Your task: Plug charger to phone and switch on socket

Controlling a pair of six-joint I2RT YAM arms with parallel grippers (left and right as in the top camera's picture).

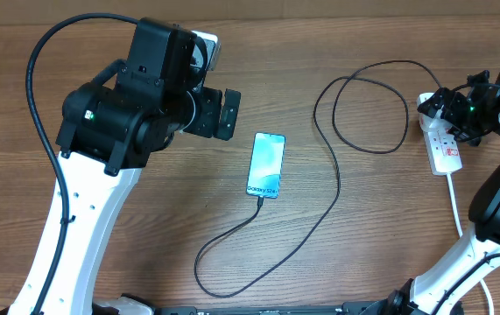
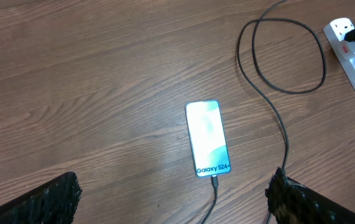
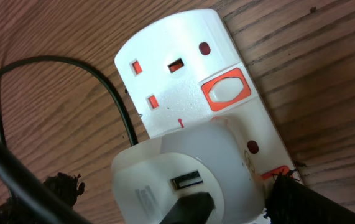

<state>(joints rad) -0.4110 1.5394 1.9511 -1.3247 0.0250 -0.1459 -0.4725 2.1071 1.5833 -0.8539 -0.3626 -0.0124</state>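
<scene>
Phone [image 1: 266, 166]: flat and face up near the middle of the bench [image 1: 381, 236], screen lit and reading "Galaxy S24+". Charger [image 1: 338, 185]: thin black cable, its connector tip seated in the phone's lower edge. It loops toward the near edge of the bench, runs back up, curls once and reaches the socket [image 1: 445, 150] at the right side. The socket is a white strip carrying a white adapter [image 3: 183, 168] with a black connector in its port. Beside the free outlet is an orange-framed switch [image 3: 225, 89], position not discernible. Left pincer [image 2: 174, 208]: above the bench beside the phone, jaws wide apart, empty. Right pincer [image 3: 177, 199]: over the socket, jaws apart to either side of the adapter, with no visible grip on it.
</scene>
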